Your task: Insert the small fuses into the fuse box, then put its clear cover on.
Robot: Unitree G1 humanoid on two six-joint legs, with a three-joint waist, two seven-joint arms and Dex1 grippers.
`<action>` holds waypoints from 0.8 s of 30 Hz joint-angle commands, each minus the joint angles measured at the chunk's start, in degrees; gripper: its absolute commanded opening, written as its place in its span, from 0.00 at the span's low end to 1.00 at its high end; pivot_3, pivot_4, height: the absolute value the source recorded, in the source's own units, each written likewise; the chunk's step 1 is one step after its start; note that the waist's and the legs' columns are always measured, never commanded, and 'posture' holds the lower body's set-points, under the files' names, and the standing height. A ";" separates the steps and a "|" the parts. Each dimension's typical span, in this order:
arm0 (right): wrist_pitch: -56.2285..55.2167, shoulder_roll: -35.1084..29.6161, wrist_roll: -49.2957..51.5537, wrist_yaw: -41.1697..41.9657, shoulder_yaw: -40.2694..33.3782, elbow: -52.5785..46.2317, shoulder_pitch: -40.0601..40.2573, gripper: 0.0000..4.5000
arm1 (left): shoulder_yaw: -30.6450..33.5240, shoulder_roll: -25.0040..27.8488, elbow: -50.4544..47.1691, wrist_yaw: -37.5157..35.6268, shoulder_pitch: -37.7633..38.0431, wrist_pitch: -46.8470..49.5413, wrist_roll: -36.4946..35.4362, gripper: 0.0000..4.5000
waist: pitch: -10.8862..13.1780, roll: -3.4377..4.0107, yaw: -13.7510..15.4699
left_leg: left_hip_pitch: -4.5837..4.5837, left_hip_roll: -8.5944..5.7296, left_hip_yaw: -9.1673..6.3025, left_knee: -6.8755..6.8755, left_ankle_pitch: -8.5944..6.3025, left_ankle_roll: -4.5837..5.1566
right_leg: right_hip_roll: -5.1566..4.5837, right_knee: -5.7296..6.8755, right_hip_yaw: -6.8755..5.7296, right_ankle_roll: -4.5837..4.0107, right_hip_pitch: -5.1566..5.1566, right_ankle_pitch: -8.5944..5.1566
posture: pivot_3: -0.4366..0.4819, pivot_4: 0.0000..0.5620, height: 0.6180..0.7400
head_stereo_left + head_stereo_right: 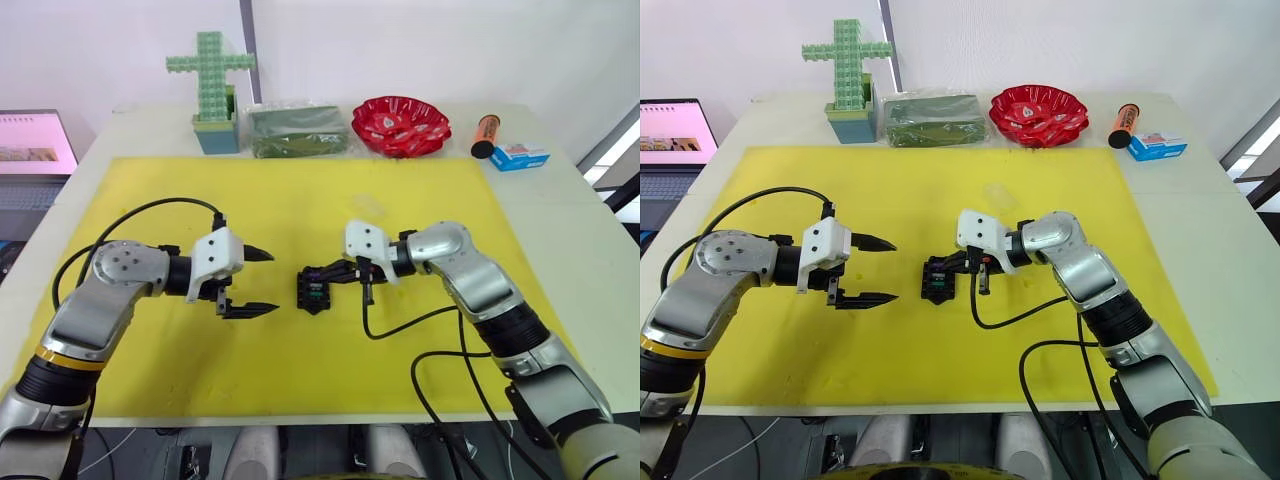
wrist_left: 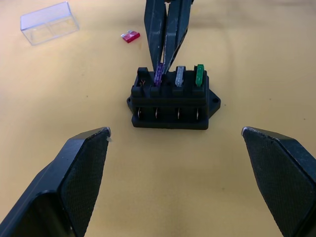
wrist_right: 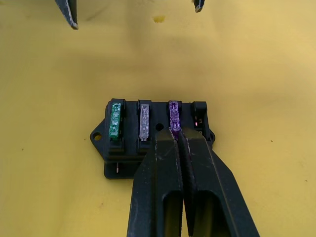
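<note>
The desk [image 1: 540, 200] is covered by a yellow mat [image 1: 300, 370], and both arms are reached in low over it from either side. The right arm is bent at the elbow and turned inward, its right claw [image 3: 175, 132] pressed together on the purple fuse [image 3: 174, 113], which is seated in the fuse box [image 1: 314, 290] at mid-mat. The left arm is laid forearm-flat, and the left claw [image 1: 262, 282] is held spread wide, aimed at the box from just beside it, nothing between its fingers.

Along the far edge of the desk a red bowl [image 1: 400, 125] is seen filled with red wrapped pieces, next to a dark green packet [image 1: 297, 131].

In the box, the green fuse [image 3: 114, 121] and the grey fuse [image 3: 144, 121] are already slotted beside the purple one; the fourth slot is open. The clear cover [image 2: 49, 22] is lying on the mat beyond the box, the red fuse [image 2: 130, 36] near it, close beside the right claw.
</note>
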 commanded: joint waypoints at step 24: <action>2.74 -1.96 -3.12 1.42 4.74 -3.49 -3.96 0.00 | 0.31 -0.73 -1.37 0.36 -0.18 -0.99 0.35 1.00 | 0.00 0.00 -0.05 | -0.01 0.01 0.01 -0.02 0.00 0.00 | 0.00 -0.01 0.00 0.00 -0.02 0.00 | 0.48 0.27 1.00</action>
